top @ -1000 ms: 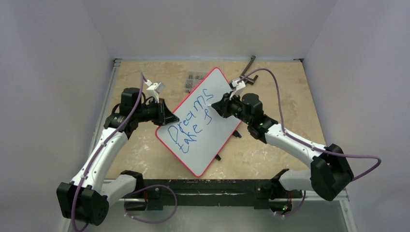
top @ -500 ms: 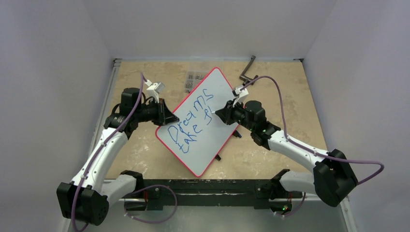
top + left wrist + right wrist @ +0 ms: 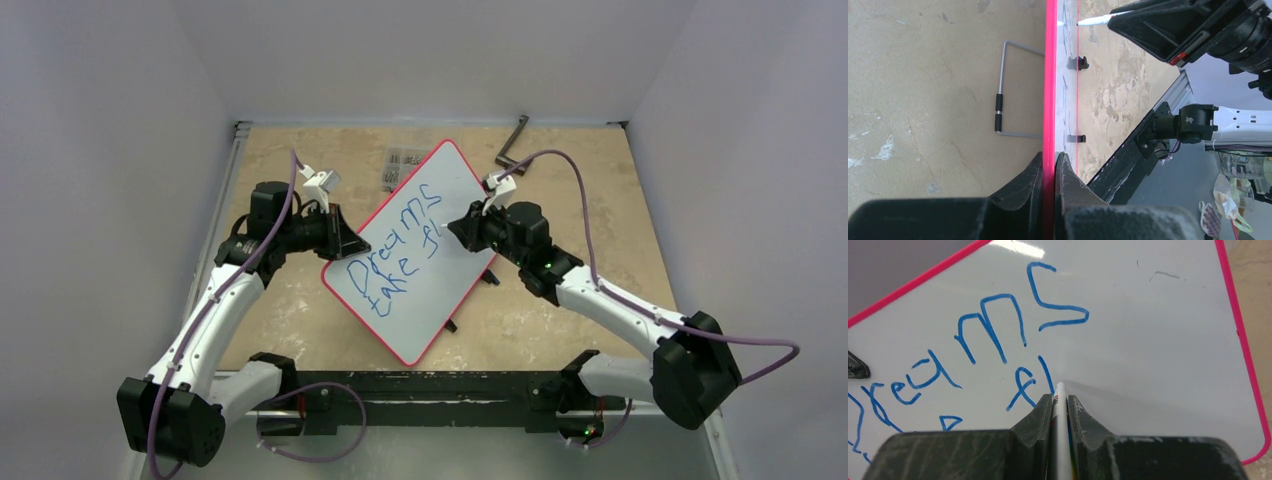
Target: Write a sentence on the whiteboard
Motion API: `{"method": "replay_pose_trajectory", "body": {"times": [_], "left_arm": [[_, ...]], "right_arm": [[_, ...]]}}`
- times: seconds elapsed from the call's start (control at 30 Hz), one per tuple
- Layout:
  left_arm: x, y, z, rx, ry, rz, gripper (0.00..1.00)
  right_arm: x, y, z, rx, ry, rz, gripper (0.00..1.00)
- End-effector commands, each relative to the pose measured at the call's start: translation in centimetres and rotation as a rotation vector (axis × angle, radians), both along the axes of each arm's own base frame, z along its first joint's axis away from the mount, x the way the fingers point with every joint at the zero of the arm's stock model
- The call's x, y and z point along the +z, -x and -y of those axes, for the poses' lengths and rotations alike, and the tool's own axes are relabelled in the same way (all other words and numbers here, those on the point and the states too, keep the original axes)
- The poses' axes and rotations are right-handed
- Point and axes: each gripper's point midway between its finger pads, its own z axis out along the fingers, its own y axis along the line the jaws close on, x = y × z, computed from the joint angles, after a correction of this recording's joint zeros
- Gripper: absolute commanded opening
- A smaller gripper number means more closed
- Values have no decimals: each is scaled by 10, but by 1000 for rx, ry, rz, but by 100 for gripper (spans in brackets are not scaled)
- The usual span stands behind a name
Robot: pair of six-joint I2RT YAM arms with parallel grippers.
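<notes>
The whiteboard (image 3: 425,315), white with a thin red rim, stands tilted at the middle of the table. My left gripper (image 3: 343,243) is shut on its left edge; in the left wrist view both fingers (image 3: 1035,172) pinch the red rim (image 3: 1050,75). The sentence (image 3: 395,250) in blue reads "Dreams" over "take fl". My right gripper (image 3: 457,228) is shut on a white marker (image 3: 1060,389). Its tip is held off the board just right of the "fl" (image 3: 1030,382), seen between my right fingertips (image 3: 1060,399). The marker tip (image 3: 1093,21) also shows in the left wrist view.
A black L-shaped tool (image 3: 512,148) and a clear box of small metal parts (image 3: 400,165) lie at the back of the table. Two black clips (image 3: 490,277) stick out from under the board's right edge. A wire stand (image 3: 1008,90) lies behind the board. A black rail (image 3: 430,385) runs along the near edge.
The right gripper has shifted slightly down and right with the marker, and an "l" stroke now follows the "f". The left gripper and the board have not moved.
</notes>
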Motion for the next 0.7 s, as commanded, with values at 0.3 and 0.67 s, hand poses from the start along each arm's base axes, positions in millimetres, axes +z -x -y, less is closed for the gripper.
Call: {"method": "replay_pose_trajectory", "body": {"times": [0.3, 0.67], "left_arm": [[-16, -9, -16, 17, -140, 75, 0], [-15, -10, -16, 17, -140, 78, 0]], "right_arm": [[58, -20, -3, -31, -27, 129, 0], [22, -24, -6, -28, 8, 76, 0]]}}
